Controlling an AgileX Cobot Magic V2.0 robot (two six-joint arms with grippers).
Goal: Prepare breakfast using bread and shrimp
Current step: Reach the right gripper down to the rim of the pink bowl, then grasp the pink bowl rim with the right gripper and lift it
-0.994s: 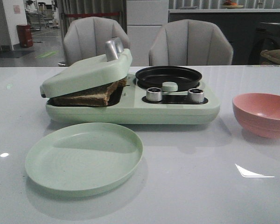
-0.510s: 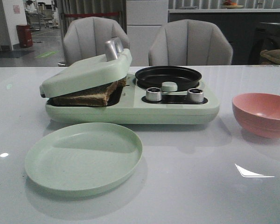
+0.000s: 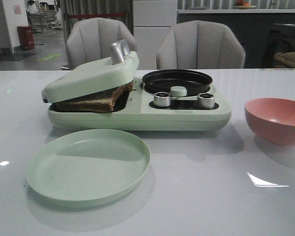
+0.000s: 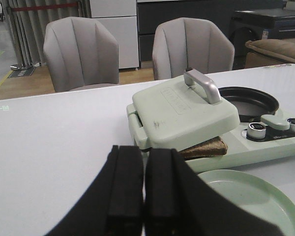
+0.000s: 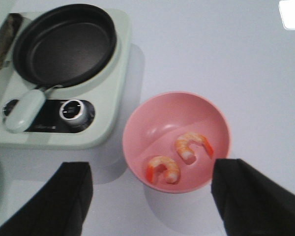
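The bread (image 3: 96, 101) lies in the pale green breakfast maker (image 3: 137, 115), and the maker's hinged lid (image 3: 91, 78) rests tilted on top of it. In the left wrist view a brown corner of the bread (image 4: 205, 147) sticks out under the lid (image 4: 187, 110). Two curled pink-orange shrimp (image 5: 163, 169) (image 5: 192, 144) lie in the pink bowl (image 5: 137, 128). My right gripper (image 5: 150, 174) hovers open above the bowl's near side and holds nothing. My left gripper (image 4: 143, 191) is shut and empty, short of the maker. Neither gripper appears in the front view.
An empty green plate (image 3: 88, 164) sits in front of the maker. The black round pan (image 3: 177, 81) is empty, with two silver knobs (image 3: 162, 99) (image 3: 206, 100) before it. The pink bowl (image 3: 275, 120) stands right of the maker. Two grey chairs (image 3: 199, 46) stand behind the table.
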